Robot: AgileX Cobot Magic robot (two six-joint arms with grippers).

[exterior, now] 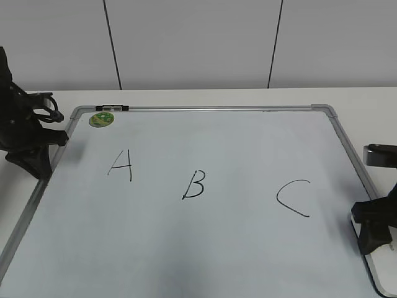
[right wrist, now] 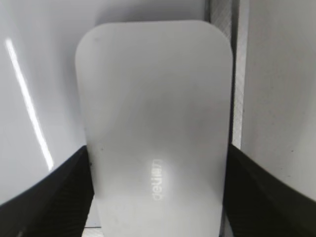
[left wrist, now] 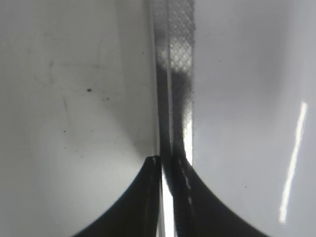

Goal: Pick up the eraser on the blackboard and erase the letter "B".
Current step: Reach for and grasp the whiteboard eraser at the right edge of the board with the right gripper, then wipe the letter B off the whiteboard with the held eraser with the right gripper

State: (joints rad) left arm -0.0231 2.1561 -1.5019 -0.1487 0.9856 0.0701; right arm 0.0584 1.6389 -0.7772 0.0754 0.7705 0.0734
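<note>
The right hand (right wrist: 157,197) straddled the eraser (right wrist: 155,123) at the board's (exterior: 186,248) right edge, its two dark fingers (right wrist: 54,197) spread wide and set against the eraser's long sides; whether they gripped or merely flanked it could not be told. In the exterior view the eraser (exterior: 381,273) showed only as a white sliver under that hand (exterior: 374,239), lying on the board beside the frame. The "B" (exterior: 193,185) stood whole and unsmudged at mid-board, between the "A" (exterior: 121,166) and the "C" (exterior: 293,197), well apart from the eraser. A green magnet (exterior: 101,119) sat near the top-left corner. The left hand (left wrist: 165,160) rested over the left frame, its fingers closed together and holding nothing. By this showing the pickup was under way but not done; lifting, carrying the eraser across and wiping the letter remained.
</note>
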